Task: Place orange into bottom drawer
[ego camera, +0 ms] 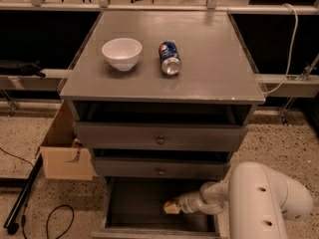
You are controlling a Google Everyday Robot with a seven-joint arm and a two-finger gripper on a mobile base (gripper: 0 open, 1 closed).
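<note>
The bottom drawer of the grey cabinet is pulled open and shows a dark bare interior. My gripper reaches in from the right on the white arm and sits low over the drawer's right half. The orange shows partly in this view; it is at my gripper's fingers, in the bottom drawer.
On the cabinet top stand a white bowl and a blue soda can lying on its side. The two upper drawers have small knobs. A cardboard box stands on the floor at left, with a dark pole and a cable nearby.
</note>
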